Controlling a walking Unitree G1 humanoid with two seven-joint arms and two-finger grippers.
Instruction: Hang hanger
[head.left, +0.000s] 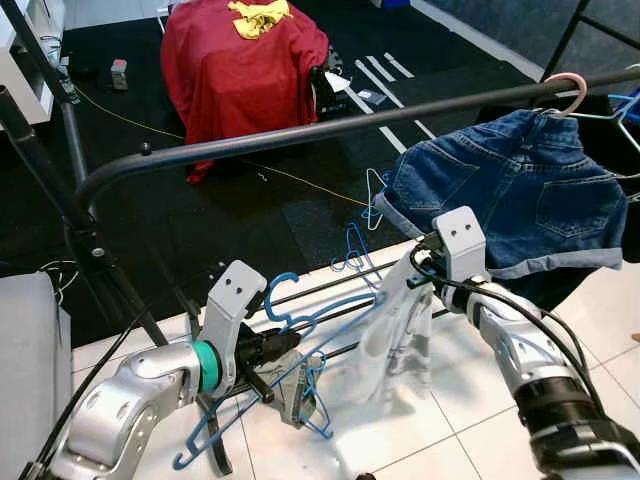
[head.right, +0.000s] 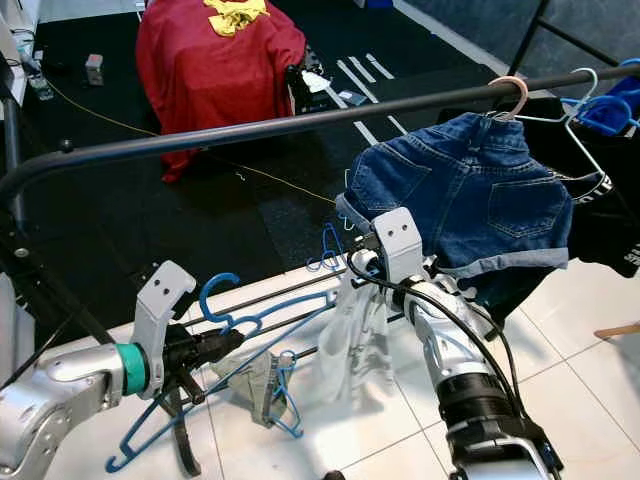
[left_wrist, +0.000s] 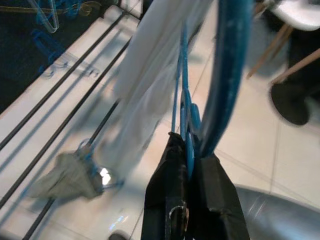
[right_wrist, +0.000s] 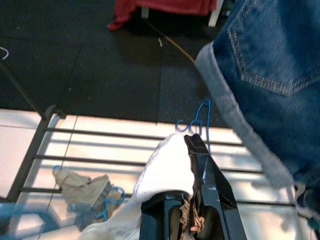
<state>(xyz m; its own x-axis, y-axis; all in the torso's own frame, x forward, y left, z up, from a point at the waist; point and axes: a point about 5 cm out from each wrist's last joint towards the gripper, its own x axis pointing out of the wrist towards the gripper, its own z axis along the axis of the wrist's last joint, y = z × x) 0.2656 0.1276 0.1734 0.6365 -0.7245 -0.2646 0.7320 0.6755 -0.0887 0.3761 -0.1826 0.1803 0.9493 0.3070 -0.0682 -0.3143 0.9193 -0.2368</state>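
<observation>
Denim shorts (head.left: 520, 190) hang on the rail (head.left: 300, 135) above us, a red-draped chair (head.left: 240, 70) beyond. Our left claw (head.left: 285, 345) clenches the blue hanger (head.left: 300, 320) below the rail; our right claw (head.left: 415, 280) grips a white garment (head.left: 395, 345).

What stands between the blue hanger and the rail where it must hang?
Nothing visible blocks it. The left end effector grips the blue hanger, the right end effector holds the white garment beside it. The stretch of black rail above is bare; the denim shorts hang further right.
</observation>
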